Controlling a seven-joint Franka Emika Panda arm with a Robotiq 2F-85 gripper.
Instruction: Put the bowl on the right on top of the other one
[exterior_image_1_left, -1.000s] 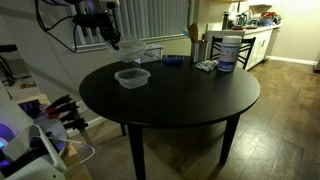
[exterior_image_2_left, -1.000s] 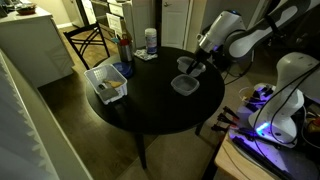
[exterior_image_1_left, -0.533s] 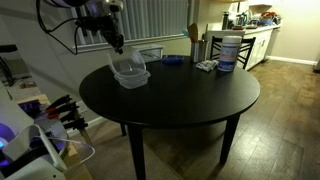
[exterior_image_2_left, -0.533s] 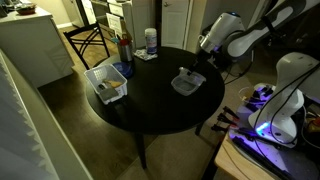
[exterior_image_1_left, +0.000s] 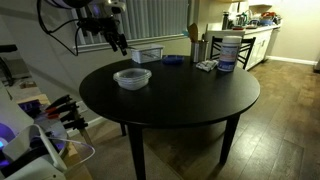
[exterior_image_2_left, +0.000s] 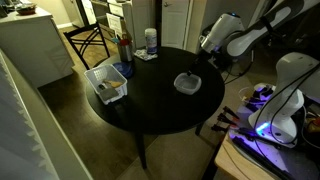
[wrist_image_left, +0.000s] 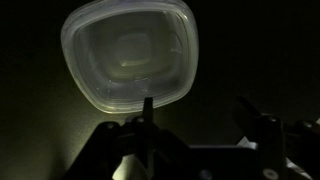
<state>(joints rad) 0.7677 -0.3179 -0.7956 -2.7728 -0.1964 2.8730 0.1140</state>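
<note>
A clear plastic bowl (exterior_image_1_left: 132, 77) rests on the round black table (exterior_image_1_left: 190, 100), near its left rim; it also shows in the other exterior view as the bowl (exterior_image_2_left: 186, 82). It looks like one stack, and I can tell two bowls apart. My gripper (exterior_image_1_left: 119, 42) hangs above and slightly behind it, open and holding nothing, seen again as the gripper (exterior_image_2_left: 203, 63). In the wrist view the bowl (wrist_image_left: 130, 55) lies just beyond the left finger (wrist_image_left: 147, 118), outside the open gripper (wrist_image_left: 198, 118). Only dark table shows between the jaws.
At the far side of the table stand a white tub (exterior_image_1_left: 227, 50), a blue object (exterior_image_1_left: 172, 60) and a utensil holder (exterior_image_1_left: 148, 54). A white basket (exterior_image_2_left: 106, 83) stands there too. A robot base and cables (exterior_image_2_left: 285, 100) sit beside the table.
The gripper carried a clear bowl over the one on the table, opened its jaws and stayed above. The bowl now sits lower, resting on the table stack.
</note>
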